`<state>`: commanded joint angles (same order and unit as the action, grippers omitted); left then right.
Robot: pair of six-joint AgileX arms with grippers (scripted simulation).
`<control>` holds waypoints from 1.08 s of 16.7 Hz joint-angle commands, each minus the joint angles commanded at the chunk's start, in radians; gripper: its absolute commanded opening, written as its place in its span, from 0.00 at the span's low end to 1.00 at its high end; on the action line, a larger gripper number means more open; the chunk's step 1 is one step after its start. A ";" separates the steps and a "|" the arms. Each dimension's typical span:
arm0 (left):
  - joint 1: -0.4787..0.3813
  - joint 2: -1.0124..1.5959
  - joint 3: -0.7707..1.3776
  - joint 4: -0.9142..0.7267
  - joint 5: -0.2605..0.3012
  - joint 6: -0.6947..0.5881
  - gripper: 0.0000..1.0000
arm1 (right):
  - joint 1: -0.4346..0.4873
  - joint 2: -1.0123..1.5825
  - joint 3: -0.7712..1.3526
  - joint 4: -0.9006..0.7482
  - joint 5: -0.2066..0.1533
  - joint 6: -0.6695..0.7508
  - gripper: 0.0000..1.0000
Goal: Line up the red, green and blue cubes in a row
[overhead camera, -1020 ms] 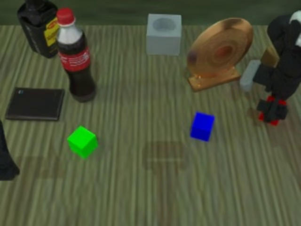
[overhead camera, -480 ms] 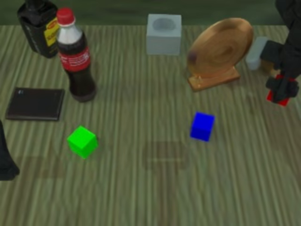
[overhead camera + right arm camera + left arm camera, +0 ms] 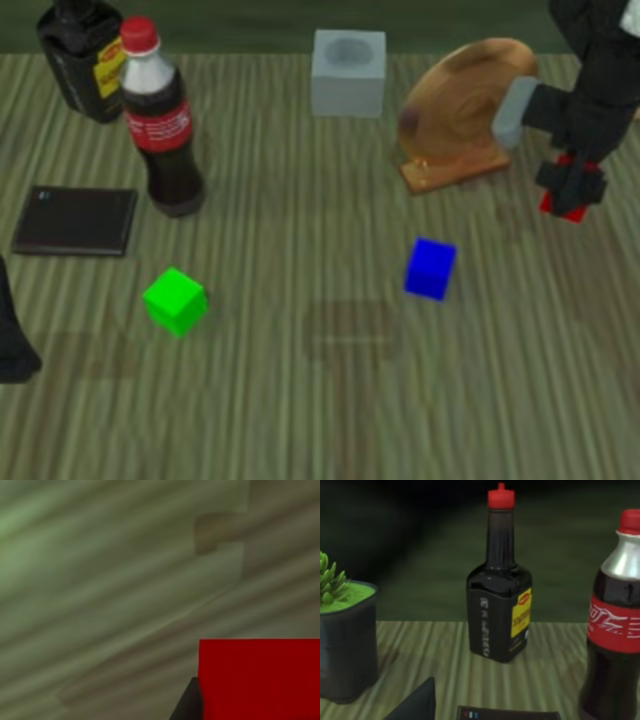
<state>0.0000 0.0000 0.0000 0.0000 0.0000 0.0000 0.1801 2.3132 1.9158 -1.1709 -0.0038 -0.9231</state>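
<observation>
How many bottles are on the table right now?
2, both at the table's far left: the cola bottle with a red cap, and the dark sauce bottle beside it, nearer the far left corner. No other bottle shows.

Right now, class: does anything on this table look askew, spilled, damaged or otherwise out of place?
Nothing is spilled or damaged. The red cube is off the table, held by the right gripper near the right edge. The green cube and blue cube sit slightly turned and far apart, not in a row.
</observation>
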 joint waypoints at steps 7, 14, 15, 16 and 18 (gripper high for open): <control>0.000 0.000 0.000 0.000 0.000 0.000 1.00 | 0.423 0.091 0.189 -0.107 0.000 0.156 0.00; 0.000 0.000 0.000 0.000 0.000 0.000 1.00 | 0.746 0.140 0.325 -0.180 0.001 0.287 0.00; 0.000 0.000 0.000 0.000 0.000 0.000 1.00 | 0.751 0.140 0.327 -0.181 0.001 0.289 0.00; 0.000 0.000 0.000 0.000 0.000 0.000 1.00 | 0.751 0.140 0.327 -0.181 0.001 0.289 0.00; 0.000 0.000 0.000 0.000 0.000 0.000 1.00 | 0.749 0.137 0.325 -0.180 0.000 0.290 0.00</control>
<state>0.0000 0.0000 0.0000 0.0000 0.0000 0.0000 0.9287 2.4497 2.2406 -1.3506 -0.0040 -0.6329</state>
